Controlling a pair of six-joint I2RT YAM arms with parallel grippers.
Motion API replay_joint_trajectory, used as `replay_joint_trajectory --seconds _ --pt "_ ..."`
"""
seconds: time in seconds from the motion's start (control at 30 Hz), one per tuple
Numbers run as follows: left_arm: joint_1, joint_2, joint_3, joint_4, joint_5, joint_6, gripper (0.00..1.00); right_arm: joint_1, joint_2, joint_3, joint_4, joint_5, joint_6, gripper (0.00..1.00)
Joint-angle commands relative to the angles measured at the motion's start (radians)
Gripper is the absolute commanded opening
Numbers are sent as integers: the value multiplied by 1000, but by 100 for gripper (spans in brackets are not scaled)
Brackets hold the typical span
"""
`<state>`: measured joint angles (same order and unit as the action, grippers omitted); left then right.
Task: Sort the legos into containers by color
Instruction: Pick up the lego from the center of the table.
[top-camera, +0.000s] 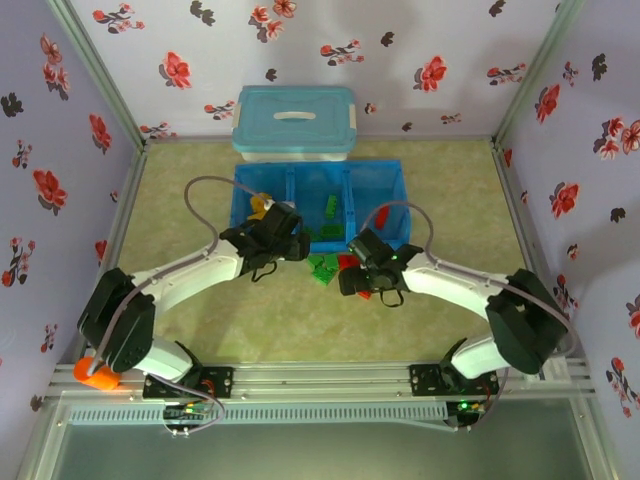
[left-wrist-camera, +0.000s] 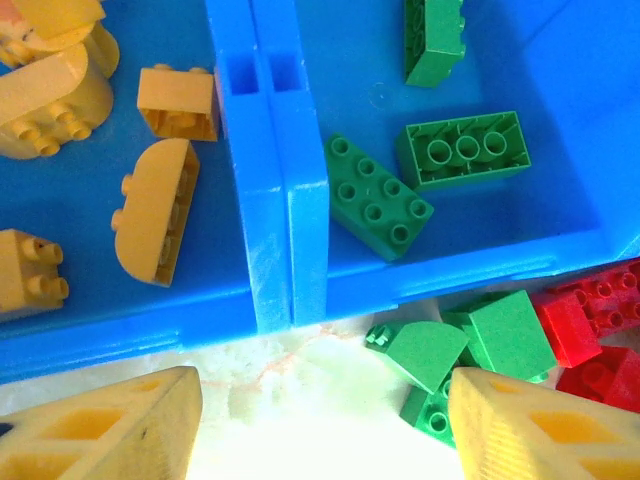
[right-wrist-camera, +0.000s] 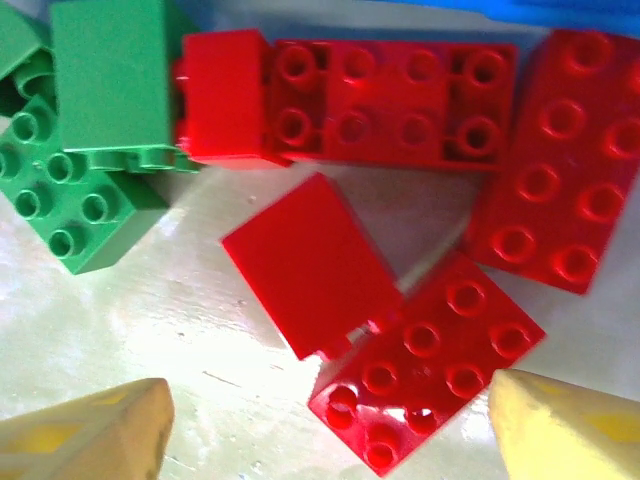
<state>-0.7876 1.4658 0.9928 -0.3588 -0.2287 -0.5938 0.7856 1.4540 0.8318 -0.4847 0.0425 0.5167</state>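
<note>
The containers are three compartments of one blue tray (top-camera: 386, 186). Yellow legos (left-wrist-camera: 158, 210) lie in its left compartment, green ones (left-wrist-camera: 378, 197) in the middle, and one red lego (top-camera: 381, 215) in the right. On the table before the tray is a loose pile of green legos (top-camera: 322, 268) and red legos (top-camera: 348, 262). My left gripper (left-wrist-camera: 320, 430) is open just outside the tray's near wall, with nothing between its fingers and green legos (left-wrist-camera: 425, 352) by its right finger. My right gripper (right-wrist-camera: 325, 440) hangs open low over red legos, a studded red brick (right-wrist-camera: 430, 370) lying between its fingers.
A light blue lidded box (top-camera: 295, 122) stands behind the tray against the back wall. An orange cylinder (top-camera: 97, 375) sits by the left arm's base. Floral walls close in the table on three sides. More red bricks (right-wrist-camera: 400, 100) and green bricks (right-wrist-camera: 105, 85) crowd the pile.
</note>
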Motion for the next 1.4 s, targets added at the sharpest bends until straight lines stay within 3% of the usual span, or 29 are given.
replay_joint_trajectory --seconds 0.0,0.3,1.07,1.27,1.37 --pt "-6 -61 -41 22 -34 -34 66 10 50 78 -69 11 -101 77" --pt "-7 -117 -130 27 -51 -60 64 14 122 143 -119 22 -210 73" --pt "-7 -108 -159 46 -56 -68 59 45 283 216 -95 65 -236 54" --pt "-7 -108 -164 44 -61 -67 58 70 282 238 -133 98 -238 32" --pt "-9 -112 -170 63 -53 -58 58 69 245 242 -139 102 -237 27"
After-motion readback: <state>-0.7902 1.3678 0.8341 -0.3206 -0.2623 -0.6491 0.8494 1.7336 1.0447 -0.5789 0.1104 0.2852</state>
